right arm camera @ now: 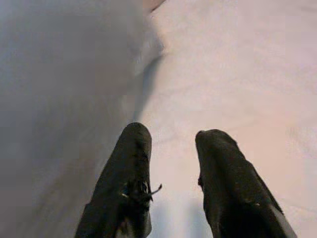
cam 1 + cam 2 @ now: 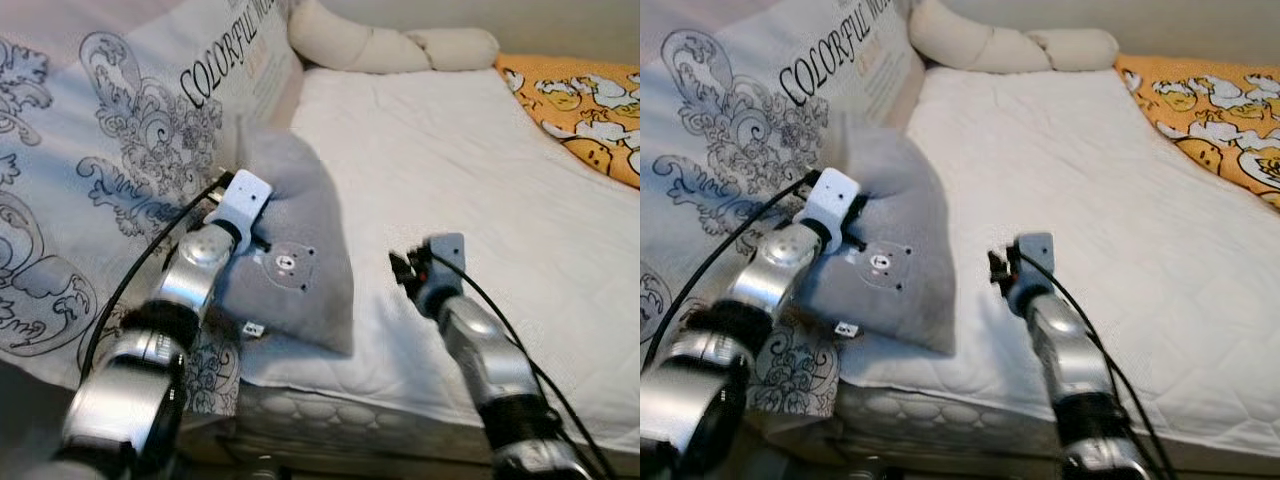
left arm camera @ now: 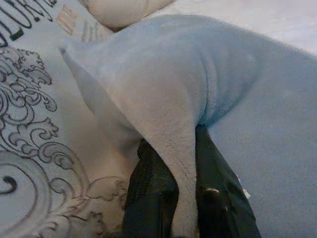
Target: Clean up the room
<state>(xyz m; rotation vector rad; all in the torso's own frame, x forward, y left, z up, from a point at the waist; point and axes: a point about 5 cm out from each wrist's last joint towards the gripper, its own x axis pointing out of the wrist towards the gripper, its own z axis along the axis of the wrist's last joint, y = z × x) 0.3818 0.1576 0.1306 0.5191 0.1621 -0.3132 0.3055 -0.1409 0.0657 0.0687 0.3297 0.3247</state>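
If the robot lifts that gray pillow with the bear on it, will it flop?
Probably. The gray pillow looks plush, and the left claw pinches only a folded edge, so the rest would likely sag. It seems light, unlikely to slip from that fuzzy fabric.

orange blanket (image 2: 585, 110) — cut by frame edge | grey pillow (image 1: 59, 99) — blurred in right wrist view

Bed (image 2: 450, 160) covered in white quilted sheet; mattress edge (image 2: 330, 415) quilted, exposed at near side. Pale wall (image 2: 560, 25) ran behind bed head. Long cream bolster (image 2: 385, 45) lay along far end. Orange cartoon-print blanket (image 2: 590, 105) at far right. Light soft, even.
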